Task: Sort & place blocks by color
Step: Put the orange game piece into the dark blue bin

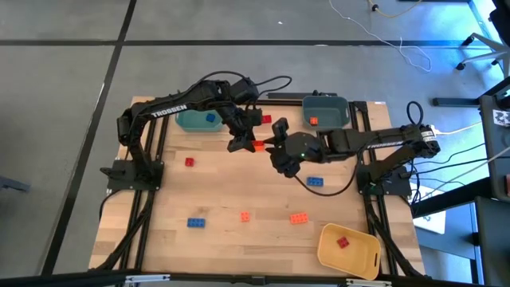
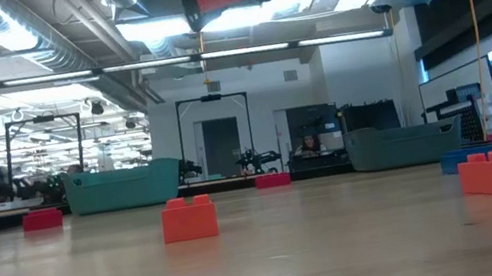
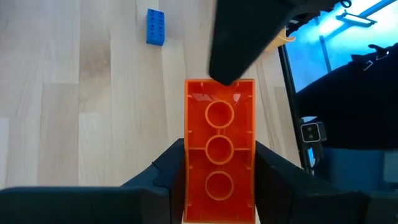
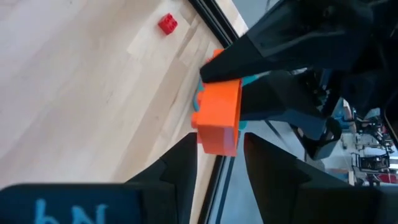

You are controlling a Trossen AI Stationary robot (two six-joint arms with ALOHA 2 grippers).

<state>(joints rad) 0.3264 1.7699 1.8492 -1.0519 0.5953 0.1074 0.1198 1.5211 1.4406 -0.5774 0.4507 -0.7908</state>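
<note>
The pale wooden worktop (image 1: 239, 191) carried a teal plastic bin (image 1: 198, 121), a grey-blue plastic bin (image 1: 325, 112) and a yellow plastic bin (image 1: 349, 252) near its edges. Above its middle the left end effector (image 1: 245, 143) was clamped on an oblong orange studded plastic brick (image 1: 257, 146), held clear of the wood. The right end effector (image 1: 275, 147) faced it, fingers parted either side of that brick's far end. Small red, orange and blue bricks lay scattered
</note>
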